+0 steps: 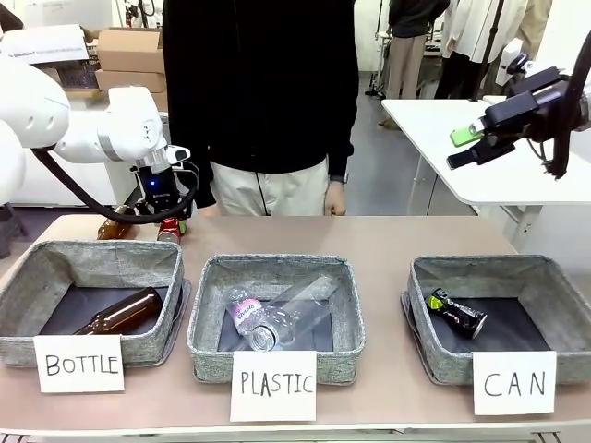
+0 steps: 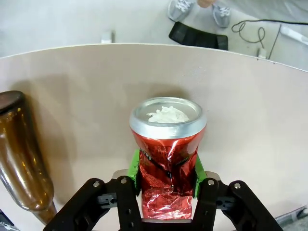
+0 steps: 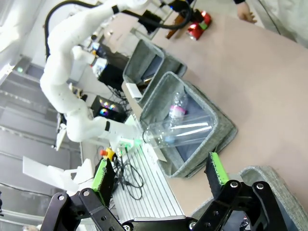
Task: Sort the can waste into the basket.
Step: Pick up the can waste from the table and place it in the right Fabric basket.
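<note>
Near the far edge of the pale table, behind the grey fabric basket marked BOTTLE, the left gripper pinches the shiny red crushed can, with a brown glass bottle just beside it. Open surface runs rightward along that edge. The black crushed can lies in the grey fabric basket marked CAN. The right gripper hangs high, fingers spread, empty.

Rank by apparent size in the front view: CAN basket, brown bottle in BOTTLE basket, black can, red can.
CAN basket
brown bottle
black can
red can: farther off, partly hidden, so its rank is unsure.
</note>
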You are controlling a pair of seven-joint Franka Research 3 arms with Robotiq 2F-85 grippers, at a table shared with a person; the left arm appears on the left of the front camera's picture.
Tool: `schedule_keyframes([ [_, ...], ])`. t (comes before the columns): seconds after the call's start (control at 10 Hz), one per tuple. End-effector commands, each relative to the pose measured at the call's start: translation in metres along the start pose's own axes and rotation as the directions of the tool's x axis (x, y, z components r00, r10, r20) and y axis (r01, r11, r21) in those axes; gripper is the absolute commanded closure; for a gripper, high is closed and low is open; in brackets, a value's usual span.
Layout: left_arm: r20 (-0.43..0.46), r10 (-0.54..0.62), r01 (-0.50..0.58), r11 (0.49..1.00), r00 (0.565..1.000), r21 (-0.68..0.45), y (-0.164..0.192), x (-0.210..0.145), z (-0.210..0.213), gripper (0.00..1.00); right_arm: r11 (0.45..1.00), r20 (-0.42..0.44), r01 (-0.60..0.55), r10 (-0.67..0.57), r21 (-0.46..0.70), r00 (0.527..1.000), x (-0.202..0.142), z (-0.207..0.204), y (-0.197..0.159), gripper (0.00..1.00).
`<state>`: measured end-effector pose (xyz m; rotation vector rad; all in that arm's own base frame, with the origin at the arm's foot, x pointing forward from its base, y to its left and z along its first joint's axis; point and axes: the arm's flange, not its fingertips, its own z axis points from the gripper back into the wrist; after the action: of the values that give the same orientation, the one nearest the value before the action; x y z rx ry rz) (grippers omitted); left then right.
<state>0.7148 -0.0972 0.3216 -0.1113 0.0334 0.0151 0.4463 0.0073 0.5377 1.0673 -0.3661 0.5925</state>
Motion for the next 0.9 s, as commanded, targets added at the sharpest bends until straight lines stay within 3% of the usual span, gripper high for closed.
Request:
schedule_keyframes([
  [0.0,-0.014,-0.087,0.085,0.992,0.996,-0.089,0.015,-0.014,0.046,1.0,1.0,0.005,0.017,-0.017,-0.015,1.0,0.0,-0.001,0.003,0.01],
  [0.1,0.033,-0.176,0.179,0.972,0.984,-0.155,0.022,-0.043,0.092,1.0,1.0,0.005,0.017,-0.017,-0.015,1.0,0.0,-0.001,0.003,0.01],
  [0.3,0.041,-0.409,0.407,0.886,0.912,-0.22,0.004,-0.114,0.154,1.0,1.0,0.005,0.017,-0.017,-0.015,1.0,0.0,-0.001,0.003,0.01],
  [0.4,0.037,-0.517,0.506,0.817,0.855,-0.278,-0.005,-0.165,0.172,1.0,1.0,0.005,0.017,-0.017,-0.015,1.0,0.0,-0.001,0.003,0.01],
  [0.6,0.042,-0.714,0.696,0.666,0.699,-0.268,-0.014,-0.249,0.162,1.0,1.0,0.005,0.017,-0.017,-0.015,1.0,0.0,-0.001,0.003,0.01],
  [0.7,0.074,-0.72,0.713,0.658,0.69,-0.243,-0.009,-0.273,0.15,1.0,1.0,0.005,0.017,-0.017,-0.015,1.0,0.0,-0.001,0.003,0.01],
  [0.8,0.041,-0.629,0.617,0.744,0.776,-0.256,-0.03,-0.208,0.187,1.0,1.0,0.005,0.017,-0.017,-0.015,1.0,0.0,-0.001,0.003,0.01],
])
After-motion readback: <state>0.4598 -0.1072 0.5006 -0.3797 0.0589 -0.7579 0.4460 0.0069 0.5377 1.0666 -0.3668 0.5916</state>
